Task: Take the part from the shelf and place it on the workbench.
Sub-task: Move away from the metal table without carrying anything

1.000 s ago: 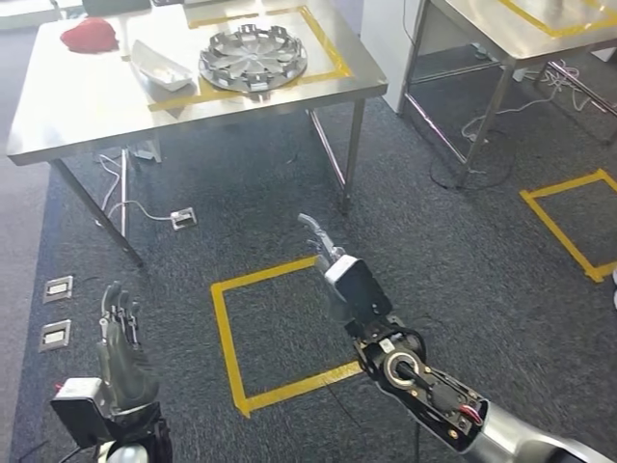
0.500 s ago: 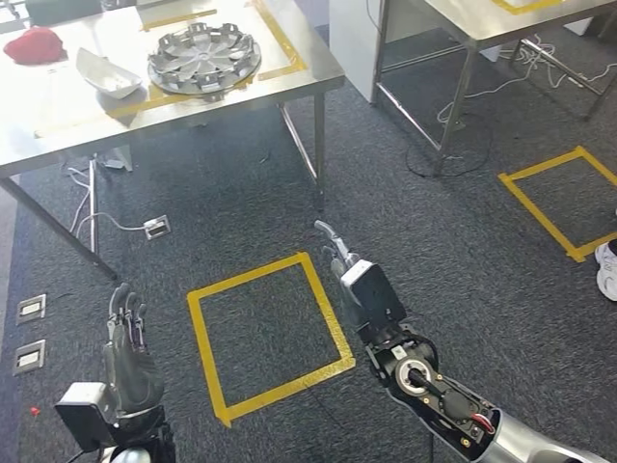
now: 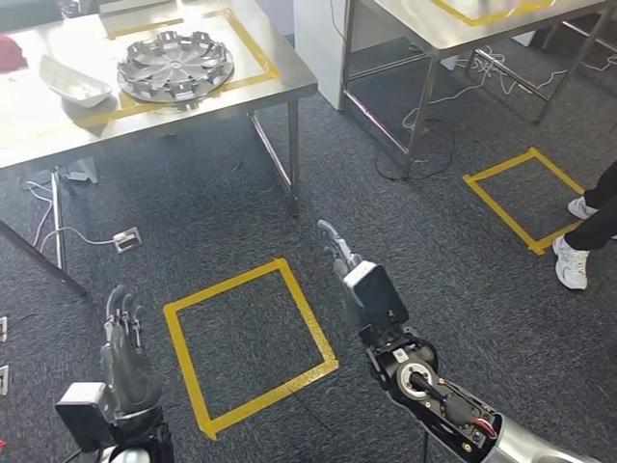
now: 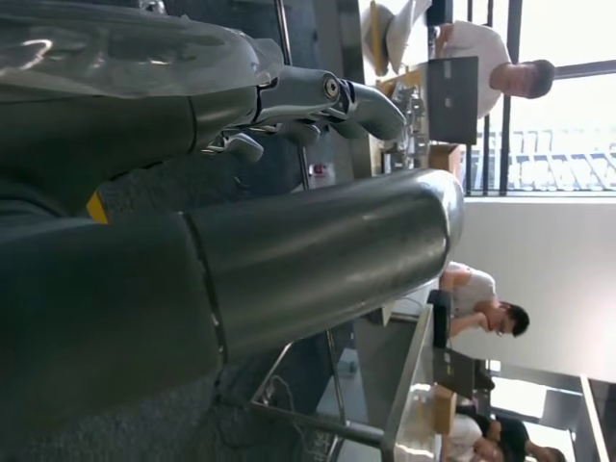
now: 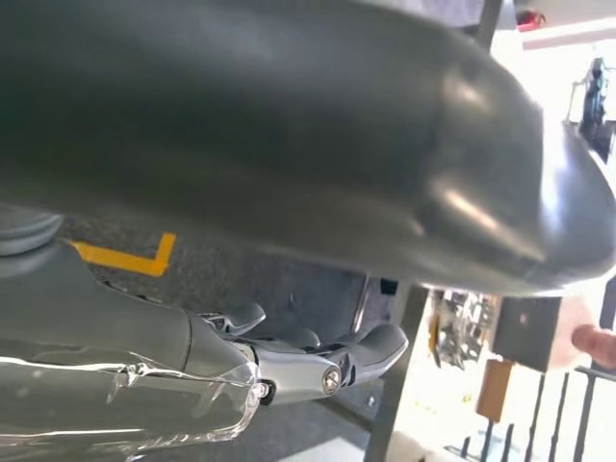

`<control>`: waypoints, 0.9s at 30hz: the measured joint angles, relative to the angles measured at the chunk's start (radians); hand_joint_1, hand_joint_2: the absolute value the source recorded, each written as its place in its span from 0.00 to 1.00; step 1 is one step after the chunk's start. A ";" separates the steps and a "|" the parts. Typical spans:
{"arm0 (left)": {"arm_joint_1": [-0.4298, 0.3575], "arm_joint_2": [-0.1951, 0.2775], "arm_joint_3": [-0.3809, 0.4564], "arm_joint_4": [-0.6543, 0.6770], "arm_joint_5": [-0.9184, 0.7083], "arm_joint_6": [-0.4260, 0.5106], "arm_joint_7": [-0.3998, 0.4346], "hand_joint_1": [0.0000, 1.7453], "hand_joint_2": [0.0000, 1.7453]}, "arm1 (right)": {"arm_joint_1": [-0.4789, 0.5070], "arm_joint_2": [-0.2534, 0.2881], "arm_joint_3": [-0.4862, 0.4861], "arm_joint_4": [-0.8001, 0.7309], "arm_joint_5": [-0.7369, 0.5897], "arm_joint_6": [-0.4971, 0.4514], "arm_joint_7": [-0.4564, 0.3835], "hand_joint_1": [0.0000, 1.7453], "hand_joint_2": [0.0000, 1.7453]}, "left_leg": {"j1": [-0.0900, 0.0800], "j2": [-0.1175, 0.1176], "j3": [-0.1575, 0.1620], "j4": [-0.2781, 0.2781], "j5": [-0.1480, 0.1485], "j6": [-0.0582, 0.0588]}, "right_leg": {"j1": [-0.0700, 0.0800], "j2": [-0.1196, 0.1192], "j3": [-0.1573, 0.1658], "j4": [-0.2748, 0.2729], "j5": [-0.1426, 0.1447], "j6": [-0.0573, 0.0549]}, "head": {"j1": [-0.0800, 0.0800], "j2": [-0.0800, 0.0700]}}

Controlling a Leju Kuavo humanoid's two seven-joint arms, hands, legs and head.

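Note:
A round silver wheel-cover part (image 3: 174,66) lies inside a yellow tape outline on the steel workbench (image 3: 218,106) at the far left. My left hand (image 3: 125,352) hangs low at the lower left, fingers straight and apart, holding nothing. My right hand (image 3: 349,275) reaches forward over the carpet beside a yellow tape square, fingers extended, with nothing in it. Both wrist views show the straight fingers (image 4: 348,96) (image 5: 363,351) with nothing between them.
A white curved piece (image 3: 72,82) and a red cloth (image 3: 7,50) lie on the workbench. A second steel table (image 3: 466,24) stands at the far right. Yellow tape squares (image 3: 247,342) (image 3: 521,193) mark the carpet. A person's legs and white shoe (image 3: 575,260) stand at the right edge.
The whole scene has slid left as the camera turns right. The person's legs have come into view at the right. Both hands keep their pose, empty.

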 joint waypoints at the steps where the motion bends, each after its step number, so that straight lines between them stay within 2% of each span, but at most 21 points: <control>1: 0.001 0.000 0.000 0.000 0.000 -0.002 0.001 0.00 0.00 | 0.001 0.000 0.000 -0.001 0.001 -0.004 0.000 0.00 0.00 | -0.001 0.008 0.002 -0.002 0.000 0.002 | 0.001 -0.016 -0.031 0.067 -0.035 0.004 | 0.006 0.000; 2: 0.001 0.000 0.000 0.000 -0.001 -0.003 0.003 0.00 0.00 | 0.004 -0.001 0.000 -0.002 0.001 -0.008 0.000 0.00 0.00 | -0.001 0.016 0.002 -0.001 -0.001 0.003 | 0.001 -0.024 -0.061 0.133 -0.064 0.007 | 0.010 0.000; 3: 0.002 0.000 0.000 0.000 -0.001 -0.004 0.004 0.00 0.00 | 0.009 -0.001 0.000 -0.002 0.001 -0.012 0.000 0.00 0.00 | -0.002 0.024 0.002 -0.001 -0.002 0.004 | 0.000 -0.028 -0.082 0.177 -0.078 0.010 | 0.014 0.000; 4: 0.002 0.000 0.000 0.000 -0.002 -0.005 0.007 0.00 0.00 | 0.013 -0.002 -0.001 -0.003 0.001 -0.016 0.000 0.00 0.00 | -0.002 0.032 0.003 0.000 -0.003 0.003 | 0.000 -0.031 -0.083 0.183 -0.070 0.012 | 0.017 0.000; 5: 0.002 0.000 0.000 0.000 -0.003 -0.006 0.009 0.00 0.00 | 0.015 -0.002 -0.001 -0.003 0.001 -0.020 0.000 0.00 0.00 | -0.002 0.039 0.004 0.001 -0.005 0.002 | 0.000 -0.035 -0.062 0.145 -0.044 0.012 | 0.021 0.000; 7: 0.002 0.000 0.000 0.000 -0.007 -0.008 0.014 0.00 0.00 | 0.018 -0.004 -0.002 -0.007 0.001 -0.027 -0.001 0.00 0.00 | -0.004 0.052 0.007 0.007 -0.011 -0.004 | 0.002 -0.059 0.015 -0.003 0.022 0.006 | 0.031 0.000; 8: 0.001 0.000 0.000 0.000 -0.008 -0.009 0.016 0.00 0.00 | 0.019 -0.004 -0.003 -0.010 0.001 -0.030 -0.002 0.00 0.00 | -0.006 0.058 0.008 0.011 -0.014 -0.008 | 0.004 -0.069 0.046 -0.064 0.043 0.000 | 0.033 0.000; 9: 0.001 0.000 0.000 0.000 -0.010 -0.010 0.017 0.00 0.00 | 0.021 -0.004 -0.004 -0.013 0.001 -0.033 -0.003 0.00 0.00 | -0.008 0.062 0.009 0.014 -0.017 -0.011 | 0.007 -0.075 0.064 -0.099 0.052 -0.008 | 0.034 0.000; 12: -0.001 0.001 0.000 0.000 -0.011 -0.015 0.019 0.00 0.00 | 0.028 -0.004 -0.006 -0.017 0.001 -0.039 -0.010 0.00 0.00 | -0.011 0.075 0.010 0.015 -0.019 -0.022 | 0.006 -0.058 0.067 -0.115 0.058 -0.027 | 0.028 0.000; 13: -0.001 0.001 0.000 0.000 -0.010 -0.018 0.019 0.00 0.00 | 0.030 -0.004 -0.006 -0.019 0.001 -0.040 -0.013 0.00 0.00 | -0.010 0.068 0.007 0.024 -0.028 -0.028 | 0.003 -0.051 0.067 -0.118 0.061 -0.032 | 0.026 0.000; 14: -0.001 0.001 0.000 0.000 -0.008 -0.021 0.019 0.00 0.00 | 0.031 -0.004 -0.008 -0.021 0.001 -0.042 -0.016 0.00 0.00 | -0.008 0.056 -0.002 0.048 -0.046 -0.034 | -0.001 -0.045 0.068 -0.122 0.065 -0.037 | 0.023 0.000; 15: -0.001 0.001 0.000 0.001 -0.006 -0.025 0.019 0.00 0.00 | 0.031 -0.005 -0.008 -0.022 0.001 -0.045 -0.019 0.00 0.00 | -0.005 0.039 -0.023 0.096 -0.076 -0.041 | -0.005 -0.040 0.069 -0.124 0.067 -0.041 | 0.018 0.000; 17: -0.001 0.002 0.000 0.003 -0.001 -0.030 0.018 0.00 0.00 | 0.035 -0.005 -0.009 -0.024 0.001 -0.050 -0.022 0.00 0.00 | 0.003 0.018 -0.085 0.237 -0.144 -0.051 | -0.007 -0.027 0.065 -0.124 0.069 -0.044 | 0.004 0.000; 18: 0.000 0.002 0.000 0.005 0.002 -0.032 0.018 0.00 0.00 | 0.039 -0.005 -0.009 -0.024 0.001 -0.053 -0.024 0.00 0.00 | 0.006 0.015 -0.113 0.294 -0.164 -0.055 | -0.007 -0.019 0.064 -0.124 0.069 -0.044 | -0.001 0.000; 19: 0.001 0.002 0.000 0.007 0.004 -0.032 0.018 0.00 0.00 | 0.044 -0.005 -0.009 -0.025 0.002 -0.055 -0.025 0.00 0.00 | 0.009 0.015 -0.123 0.315 -0.163 -0.056 | -0.008 -0.011 0.063 -0.123 0.070 -0.043 | -0.004 0.000; 20: 0.001 0.002 0.000 0.008 0.005 -0.033 0.018 0.00 0.00 | 0.048 -0.005 -0.010 -0.026 0.003 -0.056 -0.026 0.00 0.00 | 0.012 0.014 -0.112 0.292 -0.141 -0.057 | -0.009 -0.001 0.064 -0.123 0.070 -0.042 | -0.006 0.000; 21: 0.001 0.002 0.000 0.009 0.005 -0.033 0.018 0.00 0.00 | 0.051 -0.005 -0.010 -0.027 0.004 -0.058 -0.026 0.00 0.00 | 0.014 0.008 -0.082 0.229 -0.104 -0.057 | -0.011 0.009 0.065 -0.123 0.070 -0.040 | -0.007 0.000; 23: 0.001 0.002 0.000 0.010 0.006 -0.032 0.018 0.00 0.00 | 0.054 -0.005 -0.012 -0.032 0.007 -0.061 -0.026 0.00 0.00 | 0.017 -0.020 -0.011 0.079 -0.040 -0.054 | -0.013 0.027 0.064 -0.122 0.071 -0.032 | -0.010 0.000; 24: 0.001 0.002 0.000 0.010 0.006 -0.031 0.018 0.00 0.00 | 0.055 -0.005 -0.014 -0.034 0.007 -0.063 -0.026 0.00 0.00 | 0.017 -0.031 0.010 0.033 -0.026 -0.052 | -0.013 0.035 0.062 -0.123 0.072 -0.026 | -0.011 0.000; 25: 0.001 0.002 0.000 0.011 0.006 -0.030 0.018 0.00 0.00 | 0.057 -0.005 -0.017 -0.037 0.008 -0.064 -0.025 0.00 0.00 | 0.015 -0.037 0.018 0.013 -0.023 -0.048 | -0.014 0.041 0.060 -0.123 0.073 -0.019 | -0.010 0.000; 27: 0.001 0.002 0.000 0.012 0.008 -0.028 0.018 0.00 0.00 | 0.065 -0.006 -0.023 -0.043 0.008 -0.068 -0.021 0.00 0.00 | 0.012 -0.025 0.020 0.009 -0.022 -0.038 | -0.015 0.053 0.058 -0.127 0.075 -0.004 | -0.008 0.000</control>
